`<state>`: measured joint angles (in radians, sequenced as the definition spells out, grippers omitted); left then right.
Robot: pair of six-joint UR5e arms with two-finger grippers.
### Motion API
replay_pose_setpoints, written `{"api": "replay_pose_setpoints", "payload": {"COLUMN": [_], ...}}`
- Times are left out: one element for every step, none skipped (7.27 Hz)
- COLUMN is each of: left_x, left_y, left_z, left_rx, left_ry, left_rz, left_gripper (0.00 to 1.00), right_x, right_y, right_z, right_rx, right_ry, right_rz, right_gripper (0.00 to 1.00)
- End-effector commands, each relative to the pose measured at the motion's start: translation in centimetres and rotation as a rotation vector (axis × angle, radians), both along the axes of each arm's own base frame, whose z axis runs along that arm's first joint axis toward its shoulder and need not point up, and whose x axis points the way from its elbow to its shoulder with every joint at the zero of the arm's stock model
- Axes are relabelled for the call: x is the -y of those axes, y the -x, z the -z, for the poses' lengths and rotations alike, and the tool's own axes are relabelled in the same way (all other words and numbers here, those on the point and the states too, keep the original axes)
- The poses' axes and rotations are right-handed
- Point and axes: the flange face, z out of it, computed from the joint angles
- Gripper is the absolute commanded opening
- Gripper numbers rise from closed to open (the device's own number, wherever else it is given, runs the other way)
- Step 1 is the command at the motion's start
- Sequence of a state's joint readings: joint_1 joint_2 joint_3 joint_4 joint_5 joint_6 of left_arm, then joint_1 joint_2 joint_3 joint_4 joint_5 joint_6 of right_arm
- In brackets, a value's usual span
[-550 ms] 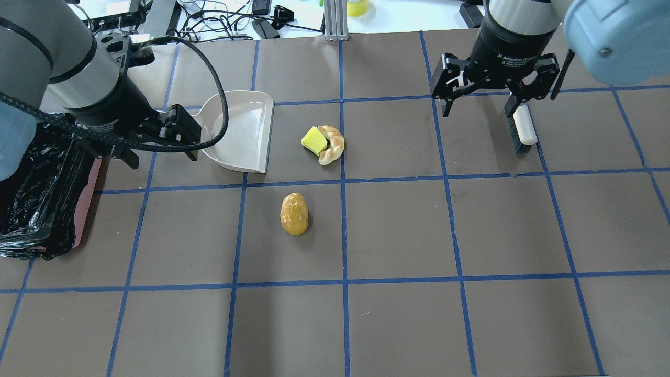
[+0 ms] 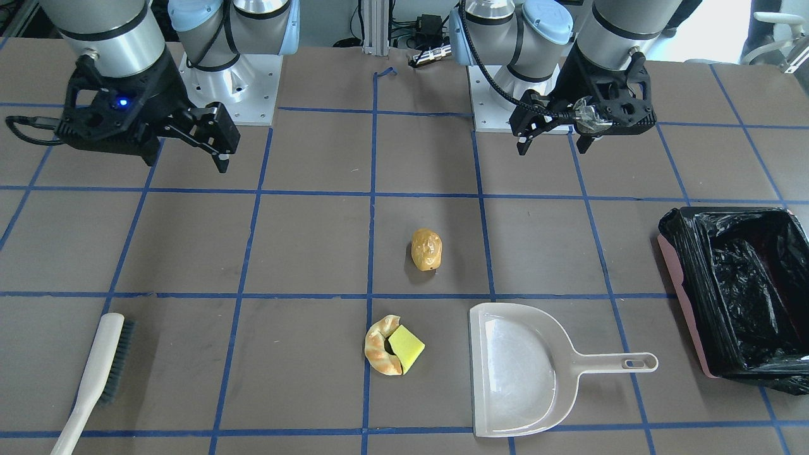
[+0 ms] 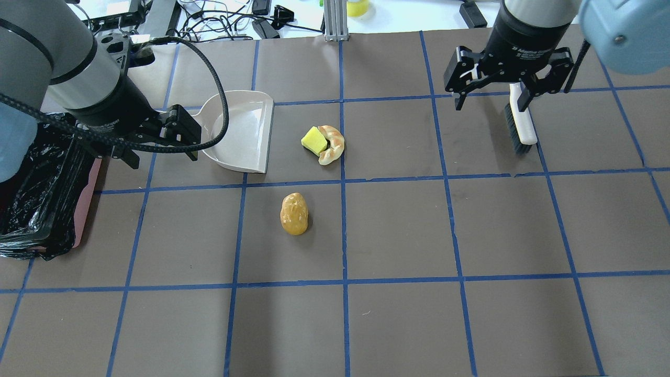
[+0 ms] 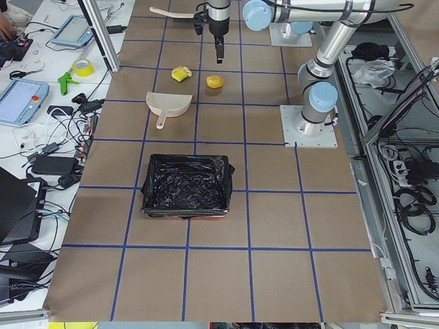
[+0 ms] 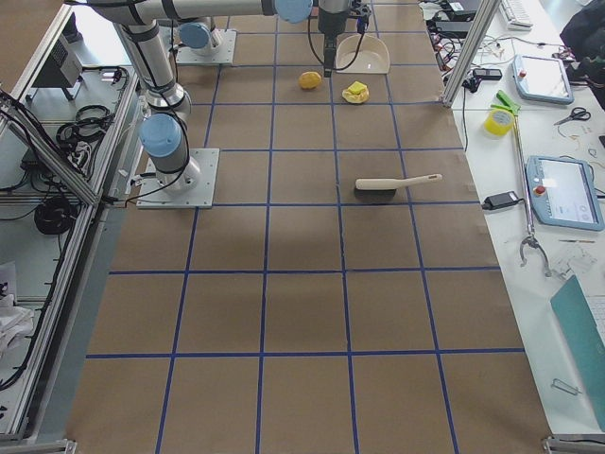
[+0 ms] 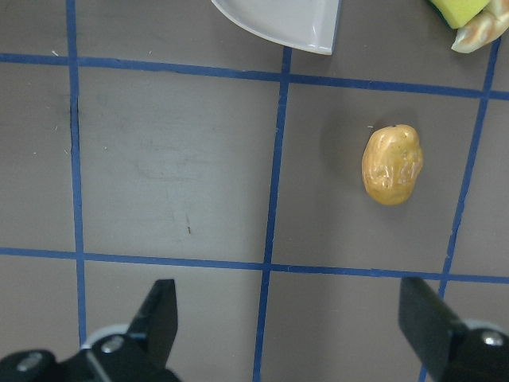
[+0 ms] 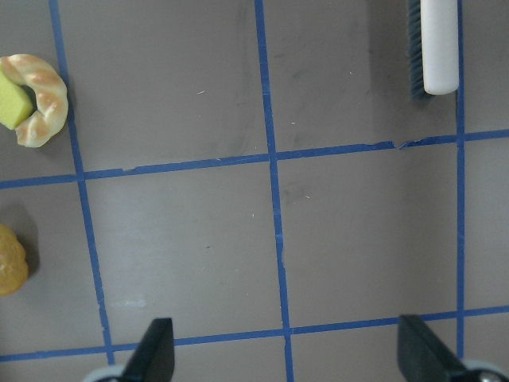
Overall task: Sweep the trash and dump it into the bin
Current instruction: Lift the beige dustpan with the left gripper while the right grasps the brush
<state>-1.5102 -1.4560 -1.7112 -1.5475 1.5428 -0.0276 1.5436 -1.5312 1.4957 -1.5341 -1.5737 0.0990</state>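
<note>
Above brown table (image 3: 398,230), right hand (image 3: 492,103), spread wide and empty, has shifted slightly.

Left arm (image 3: 78,73): reaches in from left, wrist pointing straight down. Left gripper (image 3: 165,161): raised, jaws spread wide, holding nothing. Right arm (image 3: 528,26): at far right, wrist near vertical. Right gripper (image 3: 491,104): raised, fingers (image 7: 155,350) pointing straight down, jaws wide apart, holding nothing. Two grippers well apart from each other.
</note>
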Motion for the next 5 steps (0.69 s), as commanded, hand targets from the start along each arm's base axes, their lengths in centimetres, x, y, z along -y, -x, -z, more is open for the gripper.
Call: {"api": "replay_pose_setpoints", "payload": {"left_x": [0.8,1.5,4.0,5.6,6.6], "left_y": [-0.3,-1.1,-2.1,-2.7,-3.4], "left_z": [0.5,0.3,0.9,1.9,3.3], "left_rx": [-0.003,-0.006,0.006,-0.005,-0.015], "left_ry": [0.002,0.029,0.141,0.179,0.148], "left_rz": [0.024,0.001,-0.075,-0.256,-0.408], "left_gripper": [1.0,1.0,1.0,1.0,1.0], "right_x": [3.8,7.4,11.0,15.4,18.5], "right_y": [10.4,12.2,13.2,14.7,17.8], "right_z": [1.8,4.2,7.9,13.8,19.2], "right_rx": [0.0,-0.019,-0.042,-0.053,-0.06], "right_ry": [0.041,0.127,0.178,0.205,0.24], "right_rz": [0.148,0.051,0.029,0.025,0.052], "right_gripper": [1.0,1.0,1.0,1.0,0.97]}}
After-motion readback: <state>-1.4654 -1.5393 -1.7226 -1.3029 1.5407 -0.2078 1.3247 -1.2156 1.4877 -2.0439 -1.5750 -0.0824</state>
